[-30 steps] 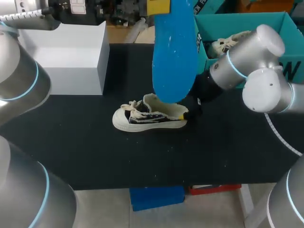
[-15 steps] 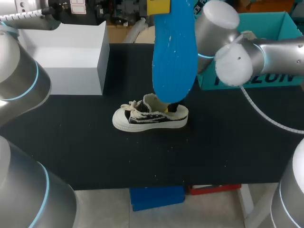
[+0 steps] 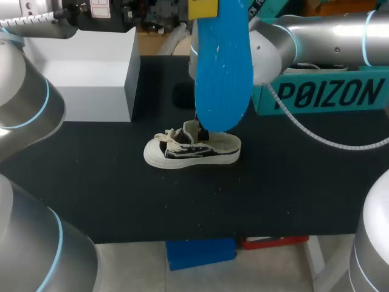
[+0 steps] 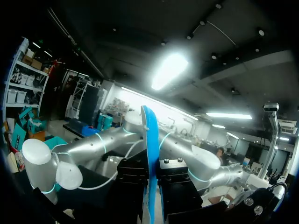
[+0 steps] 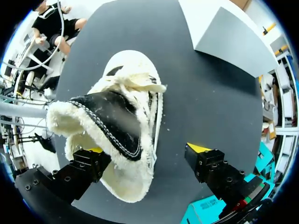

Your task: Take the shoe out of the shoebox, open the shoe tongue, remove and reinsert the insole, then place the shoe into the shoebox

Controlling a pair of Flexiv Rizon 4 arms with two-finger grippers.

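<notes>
Shoe [image 3: 191, 151] on table [image 3: 292, 194], outside shoebox [image 3: 322, 97] — insole [image 3: 222, 73] held aloft.

Both arms were thick, round and shiny silver-grey. The left arm [image 3: 24, 103] had thin light-blue rings where its parts joined. The right arm [image 3: 316, 36] had the same blue rings and a pale round end at one joint. A thin white curly cable [image 3: 316, 139] ran along it. The right tool [image 5: 145, 149] had two black blocky fingers [image 5: 219, 179] with small round screws and bright yellow tips. The left tool [image 4: 152, 179] was black too, with little screws on top.
</notes>
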